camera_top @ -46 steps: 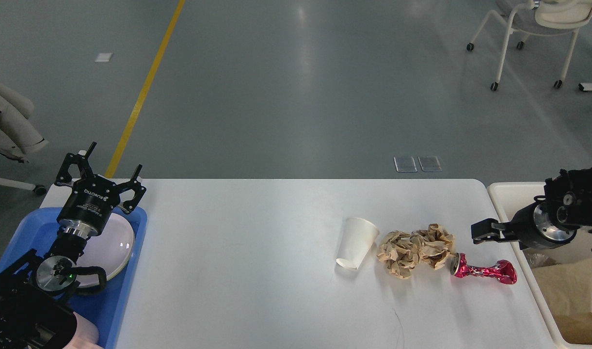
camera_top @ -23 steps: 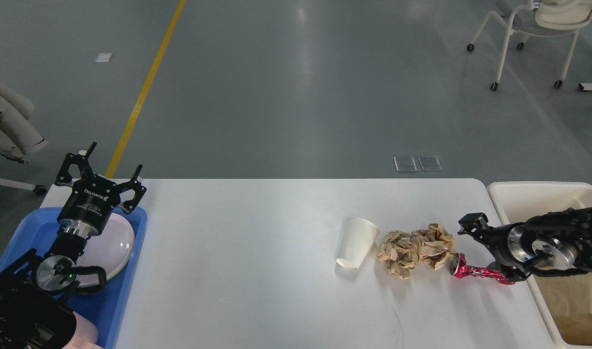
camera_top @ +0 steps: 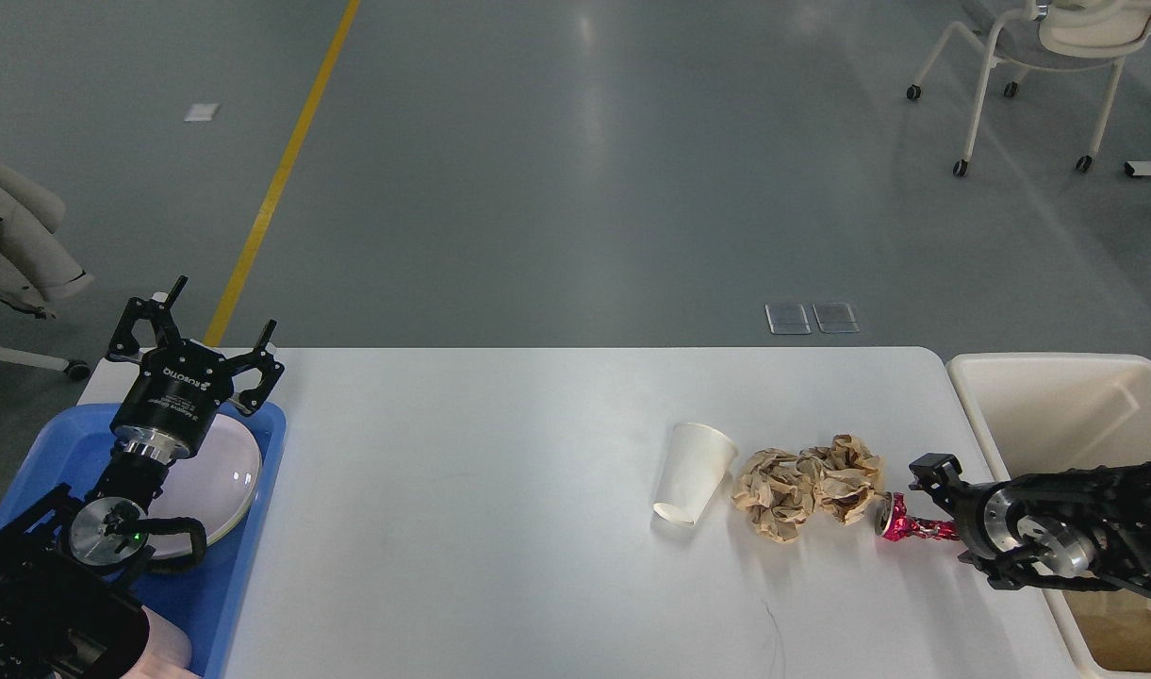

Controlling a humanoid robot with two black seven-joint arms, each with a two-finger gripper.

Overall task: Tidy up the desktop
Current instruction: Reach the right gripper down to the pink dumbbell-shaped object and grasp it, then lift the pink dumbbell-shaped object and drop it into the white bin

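Observation:
The white desktop (camera_top: 490,490) holds a white paper cup (camera_top: 693,471) lying on its side, crumpled brown paper (camera_top: 806,486) and a crushed red can (camera_top: 905,523), in a row at the right. My right gripper (camera_top: 947,514) is low over the can's right end and covers it. One finger (camera_top: 929,467) shows behind the can; the other is hidden, so I cannot tell how the jaws stand. My left gripper (camera_top: 227,303) is open and empty, raised over the far end of a blue tray (camera_top: 245,566) at the left.
A white plate (camera_top: 226,471) lies in the blue tray. A cream bin (camera_top: 1056,396) stands off the desktop's right edge with brown paper inside (camera_top: 1122,632). A thin dark scratch (camera_top: 773,632) marks the near desktop. A wheeled chair (camera_top: 1037,57) stands far right.
My right arm has swung from above the bin down and towards me, and its gripper now sits over the red can's right end. The left arm and table items have not moved.

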